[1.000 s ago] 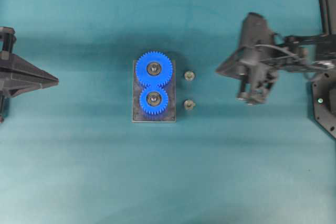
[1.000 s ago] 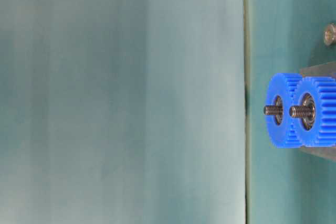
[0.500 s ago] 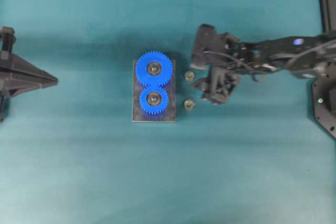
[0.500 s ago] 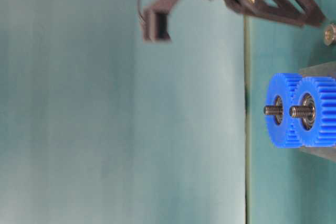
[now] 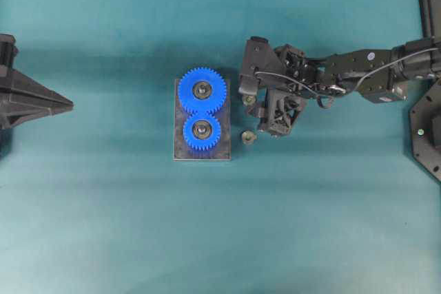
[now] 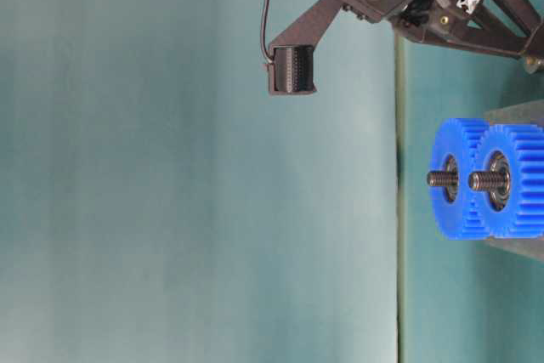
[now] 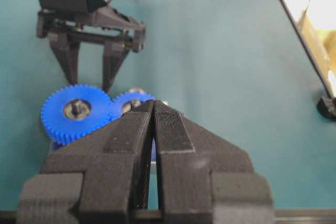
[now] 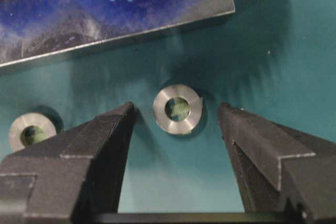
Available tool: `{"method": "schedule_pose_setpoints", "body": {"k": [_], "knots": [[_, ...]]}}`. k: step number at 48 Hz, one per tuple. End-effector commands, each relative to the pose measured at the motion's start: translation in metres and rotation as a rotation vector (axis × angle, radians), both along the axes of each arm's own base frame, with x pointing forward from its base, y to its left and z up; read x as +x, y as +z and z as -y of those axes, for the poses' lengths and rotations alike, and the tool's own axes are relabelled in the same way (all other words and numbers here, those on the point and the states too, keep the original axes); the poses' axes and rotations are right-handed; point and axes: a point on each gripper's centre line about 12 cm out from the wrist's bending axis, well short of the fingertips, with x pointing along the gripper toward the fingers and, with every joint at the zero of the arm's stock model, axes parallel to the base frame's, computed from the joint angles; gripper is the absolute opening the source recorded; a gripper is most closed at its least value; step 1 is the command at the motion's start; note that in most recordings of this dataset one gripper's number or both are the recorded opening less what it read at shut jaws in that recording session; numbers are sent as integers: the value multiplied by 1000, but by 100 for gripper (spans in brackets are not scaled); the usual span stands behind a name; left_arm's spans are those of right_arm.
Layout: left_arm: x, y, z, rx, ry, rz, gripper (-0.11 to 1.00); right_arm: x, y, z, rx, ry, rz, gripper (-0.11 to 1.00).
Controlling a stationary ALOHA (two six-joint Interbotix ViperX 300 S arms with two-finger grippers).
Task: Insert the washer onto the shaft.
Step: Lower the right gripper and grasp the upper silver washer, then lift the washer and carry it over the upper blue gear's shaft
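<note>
Right pincer arrives over a washer, fingers apart

In the last second the right pincer [image 8: 176,129] has swung in from 3 o'clock and opened; it now straddles the washer [image 8: 178,108] lying flat just beside the gear plate [image 5: 201,153], so a grasp looks imminent. The left pincer [image 7: 153,129] waits together at 9 o'clock. The teal bench [image 5: 103,225] carries a second washer [image 5: 248,137] nearby

Silver washer [image 8: 178,108] flat on teal table, beside gear plate, threaded shafts [image 6: 440,178] upright, bare
</note>
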Motion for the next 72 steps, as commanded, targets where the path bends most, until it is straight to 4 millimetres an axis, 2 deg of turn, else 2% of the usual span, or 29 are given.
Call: {"method": "schedule_pose_setpoints", "body": {"k": [1, 9, 16, 28, 36, 42, 54, 65, 72], "knots": [[2, 7, 0, -1, 2, 18, 7, 6, 4, 4, -1, -12, 17, 68], [2, 7, 0, -1, 2, 18, 7, 6, 1, 5, 5, -14, -16, 58], [2, 7, 0, -1, 2, 17, 7, 5, -1, 5, 15, -15, -60, 40], [1, 5, 0, -1, 2, 15, 7, 3, 2, 4, 30, -16, -122, 33], [-1, 5, 0, -3, 2, 21, 7, 14, 27, 1, 25, -1, -91, 33], [-3, 5, 0, -3, 2, 26, 7, 24, 54, -2, 23, 12, -75, 33], [-4, 6, 0, -2, 2, 34, 7, 44, 97, -13, 29, 52, -109, 33], [-5, 1, -1, -1, 2, 23, 7, 65, 127, -17, 24, 69, -71, 33], [-7, -2, -1, -3, 2, 20, 7, 76, 139, -16, 17, 70, -36, 33]]}}
